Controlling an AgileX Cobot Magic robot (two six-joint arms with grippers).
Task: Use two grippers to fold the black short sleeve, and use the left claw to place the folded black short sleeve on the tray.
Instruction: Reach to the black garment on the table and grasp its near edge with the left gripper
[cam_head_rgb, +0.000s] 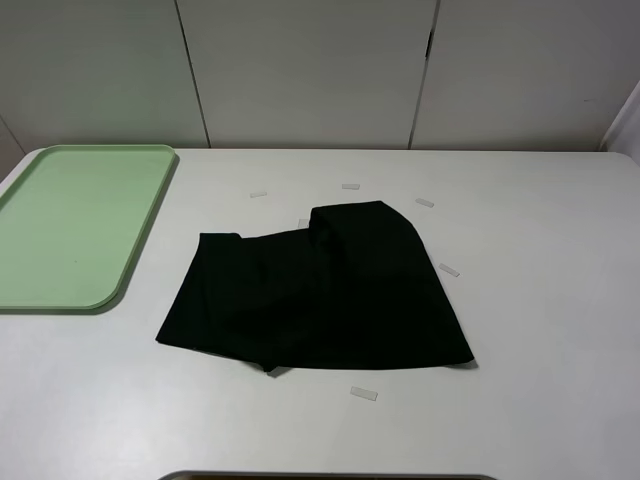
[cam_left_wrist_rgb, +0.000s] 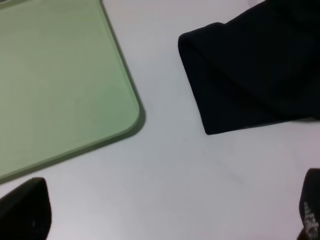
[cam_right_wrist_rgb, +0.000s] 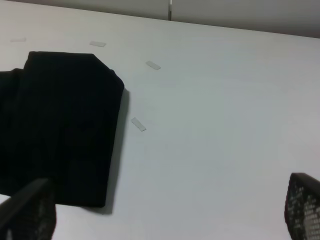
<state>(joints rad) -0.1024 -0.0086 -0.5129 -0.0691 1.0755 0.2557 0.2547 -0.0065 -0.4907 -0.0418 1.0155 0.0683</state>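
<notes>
Big white worktop (cam_head_rgb: 540, 300), pale green rectangular plastic tray (cam_head_rgb: 70, 220) in the upper left of the overhead frame, and the black fabric short sleeve shirt (cam_head_rgb: 330, 295) lying at centre, well apart from it. It looks part-folded, so I'd say we're mid-fold. Both the left hand (cam_left_wrist_rgb: 167, 210) and right hand (cam_right_wrist_rgb: 165, 210) gape wide, gripping nothing. Next up, I reckon: just the left drops onto an edge and folds again.
</notes>
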